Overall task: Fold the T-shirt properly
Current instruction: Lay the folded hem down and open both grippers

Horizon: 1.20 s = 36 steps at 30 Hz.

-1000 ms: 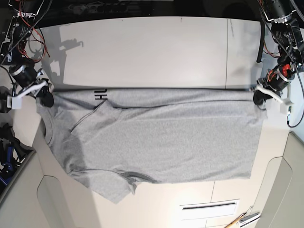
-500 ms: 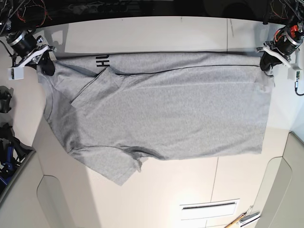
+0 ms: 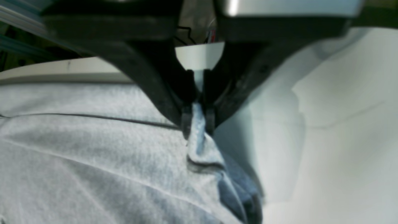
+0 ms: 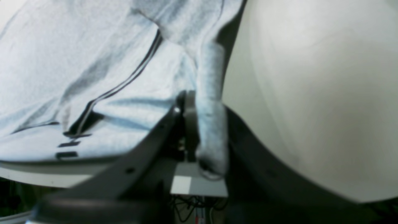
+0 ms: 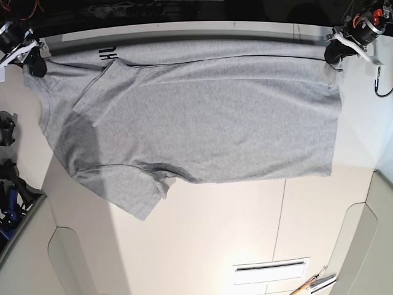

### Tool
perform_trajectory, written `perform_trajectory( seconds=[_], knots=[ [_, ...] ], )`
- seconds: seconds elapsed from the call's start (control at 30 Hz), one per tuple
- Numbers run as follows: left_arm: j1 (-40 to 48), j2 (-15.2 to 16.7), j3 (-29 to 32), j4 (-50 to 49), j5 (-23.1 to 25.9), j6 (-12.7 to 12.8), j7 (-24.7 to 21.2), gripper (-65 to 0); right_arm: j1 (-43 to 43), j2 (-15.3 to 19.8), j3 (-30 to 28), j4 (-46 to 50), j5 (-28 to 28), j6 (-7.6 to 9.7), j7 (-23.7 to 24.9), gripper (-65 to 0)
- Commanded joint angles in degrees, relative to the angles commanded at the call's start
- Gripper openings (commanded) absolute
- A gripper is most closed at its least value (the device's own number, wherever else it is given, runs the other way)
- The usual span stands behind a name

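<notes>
Left gripper [image 3: 198, 119] has its jaws clamped tight on a corner of the light heather-grey cotton T-shirt [image 5: 202, 117]. Right gripper [image 4: 205, 130] pinches the ribbed edge the same way.

Pale cream table [image 5: 245, 233] under the spread grey T-shirt [image 5: 209, 117], tools [image 5: 313, 284] near its edge.

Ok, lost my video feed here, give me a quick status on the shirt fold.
Left gripper shut on T-shirt corner; right gripper shut on the other end. Shirt stretched flat between them on the table. Nothing in the way.
</notes>
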<state>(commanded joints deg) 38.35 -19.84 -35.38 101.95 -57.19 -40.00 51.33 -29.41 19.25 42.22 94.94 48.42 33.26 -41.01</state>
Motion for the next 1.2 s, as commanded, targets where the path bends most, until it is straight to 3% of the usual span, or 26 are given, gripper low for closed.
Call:
perform_trajectory(
  seconds=[0.27, 0.3, 0.37, 0.43, 0.67, 0.87, 0.97, 1.1, 1.2],
  knots=[
    [0.13, 0.0, 0.0, 0.0, -0.66, 0.0, 1.9, -65.0, 0.17, -0.04, -0.02, -0.04, -1.11, -0.04, 0.76, -65.0],
    [0.13, 0.0, 0.0, 0.0, -0.68, 0.0, 2.12, -59.5, 0.17, -0.04, -0.02, -0.07, -1.11, -0.04, 0.76, -61.4],
    [0.63, -0.02, 0.0, 0.0, -0.7, 0.0, 2.23, -47.8, 0.17, -0.04, 0.0, -0.07, -1.75, -0.31, 0.76, -44.9],
    [0.9, -0.04, 0.0, 0.0, -0.66, 0.0, 2.99, -44.2, 0.2, -0.02, 0.2, -0.07, -1.99, -0.48, 1.09, -38.3],
    [0.87, -0.07, -6.08, 0.0, -4.09, 0.0, 4.22, -43.6, 3.56, -0.02, 5.46, -0.07, -1.97, -0.48, 2.91, -38.3],
    [0.68, -0.5, -11.13, 0.0, -7.93, 0.0, 4.2, -31.6, 10.1, 1.84, 6.03, -1.07, -5.18, -0.5, 4.61, -38.3],
    [0.7, -0.5, -11.1, 0.0, -7.96, 0.0, 4.2, -31.5, 14.93, 3.37, 6.03, -2.99, -5.46, -0.94, 5.2, -38.3],
    [0.66, -0.9, -11.17, 0.0, -7.85, 0.0, 3.19, -31.5, 21.57, 5.64, 3.8, -9.86, -6.51, -0.94, 6.38, -38.3],
    [0.52, -2.45, -11.26, 0.0, -6.75, 0.0, 0.26, -31.5, 26.69, 7.43, -0.55, -18.25, -9.64, -0.96, 11.45, -38.3]
  ],
)
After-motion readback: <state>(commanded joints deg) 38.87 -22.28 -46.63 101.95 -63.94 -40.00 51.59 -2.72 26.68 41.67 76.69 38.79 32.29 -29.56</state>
